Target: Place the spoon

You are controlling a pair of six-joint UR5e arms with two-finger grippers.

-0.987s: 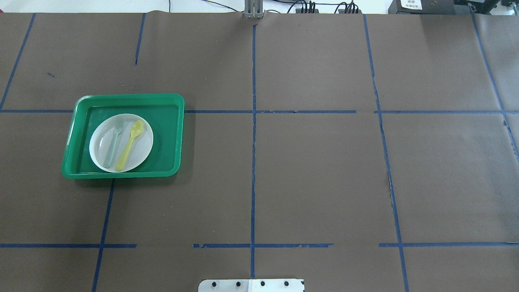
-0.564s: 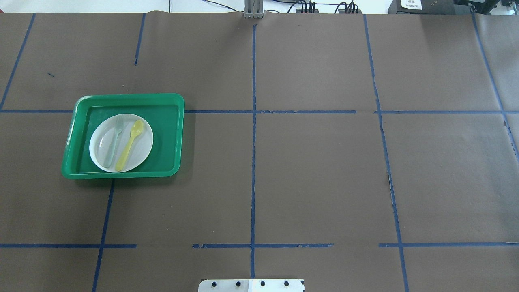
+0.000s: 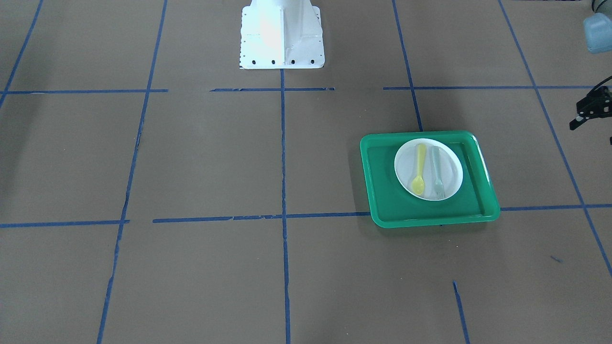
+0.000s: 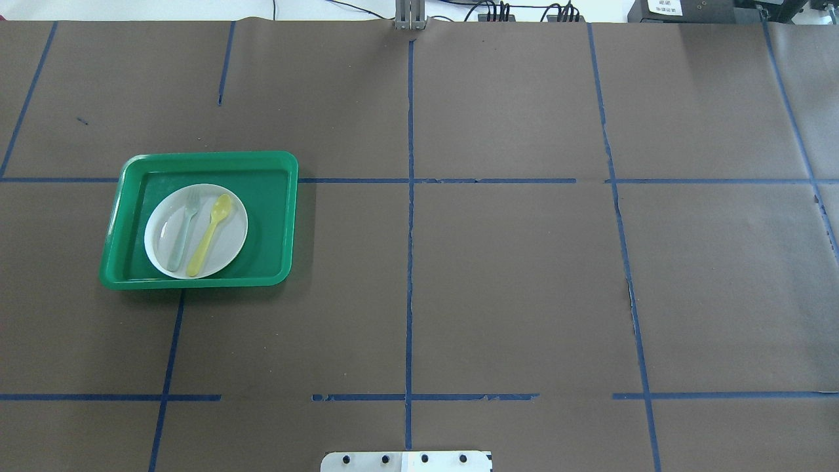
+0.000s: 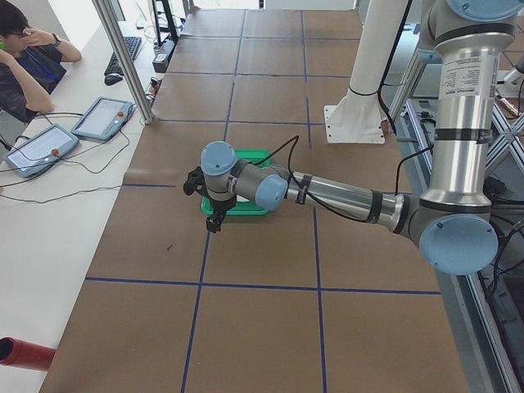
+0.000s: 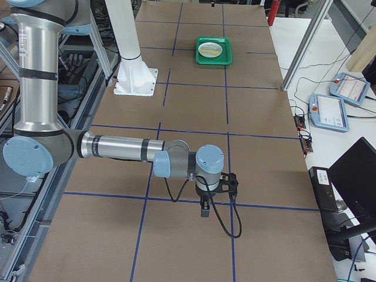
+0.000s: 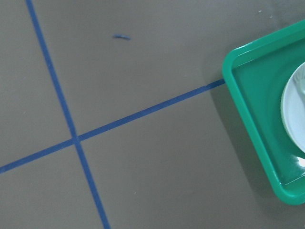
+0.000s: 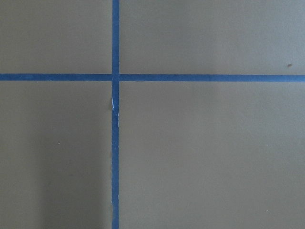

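Note:
The yellow spoon [image 4: 210,235] lies on a white plate [image 4: 231,248] inside a green tray [image 4: 270,164], its bowl pointing away from the robot. It lies to the right of a pale grey-green fork [image 4: 182,229]. The front-facing view shows the spoon [image 3: 419,168], plate [image 3: 452,165] and tray [image 3: 430,219] too. My left gripper [image 5: 214,223] hangs above the table beside the tray's outer side, holding nothing that I can see; it is open. My right gripper [image 6: 204,210] hangs over bare table far from the tray [image 6: 214,59]; it is open.
Brown paper with blue tape lines covers the table. The robot's white base [image 3: 282,33] stands at the middle of the near edge. The left wrist view shows the tray's corner [image 7: 248,109] and the plate's edge [image 7: 293,109]. An operator sits beyond the table's far side.

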